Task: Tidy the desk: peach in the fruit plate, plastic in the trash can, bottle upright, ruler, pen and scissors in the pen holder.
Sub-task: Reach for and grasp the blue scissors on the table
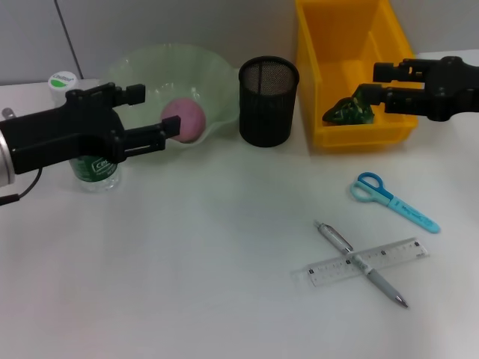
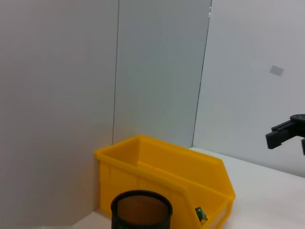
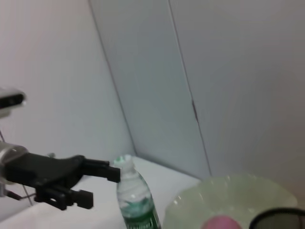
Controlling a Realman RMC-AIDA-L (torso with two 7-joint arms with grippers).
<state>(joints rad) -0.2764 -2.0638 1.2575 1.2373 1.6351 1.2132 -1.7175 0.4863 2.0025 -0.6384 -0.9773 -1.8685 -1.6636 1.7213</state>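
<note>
While left gripper [image 1: 153, 120] jaws apart, empty, right gripper [image 1: 376, 82] jaws apparently apart.

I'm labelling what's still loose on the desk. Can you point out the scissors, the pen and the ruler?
scissors [image 1: 392, 200]: head view, where the blue handles meet the blades.
pen [image 1: 362, 264]: head view, mid-barrel, where it crosses the ruler.
ruler [image 1: 397, 253]: head view, on the clear strip on the side nearer the scissors.

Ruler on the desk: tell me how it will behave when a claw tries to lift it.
The ruler looks thin, clear and flat on the desk, so it is probably light, hard to get under and prone to sliding. The pen lies across it, so lifting it would likely roll the pen aside.
</note>
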